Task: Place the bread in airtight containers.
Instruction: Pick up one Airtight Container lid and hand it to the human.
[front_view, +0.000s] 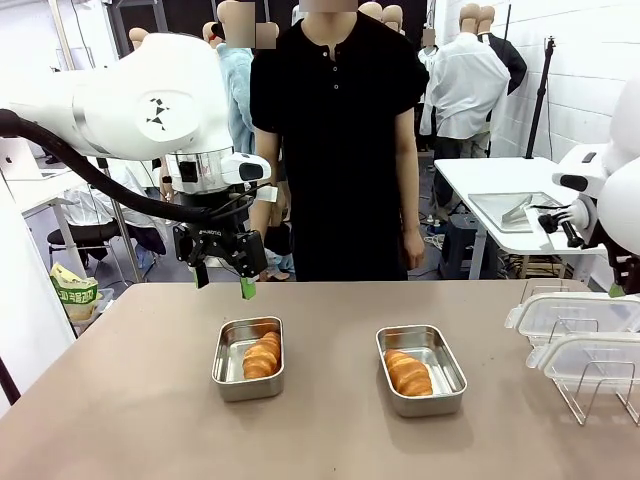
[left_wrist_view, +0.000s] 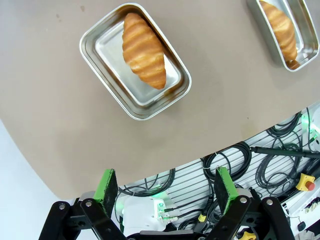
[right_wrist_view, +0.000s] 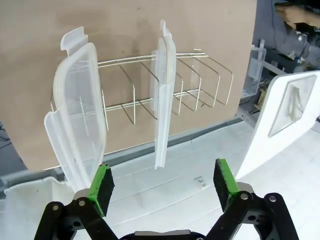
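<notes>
Two rolls boxed, lids in the rack.
Nearest on the worktop (front_view: 120, 410), the left container (front_view: 229, 364) and the right container (front_view: 446, 372) each hold one bread roll (front_view: 261, 356), uncovered. At the right edge, two clear lids (front_view: 575, 318) stand in a wire rack (front_view: 600, 388), with the right end effector (right_wrist_view: 161, 170) released and spread before them. Farther back, the left end effector (front_view: 223, 285) hangs released above the worktop. A person (front_view: 335, 150) stands beyond.

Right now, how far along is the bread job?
Done: one roll lies in the left pan, a second roll in the right pan. In hand: nothing; left jaws hang open beyond the left pan, right jaws open, facing the two clear lids in the wire rack. Left: both pans are uncovered and need lids.
</notes>
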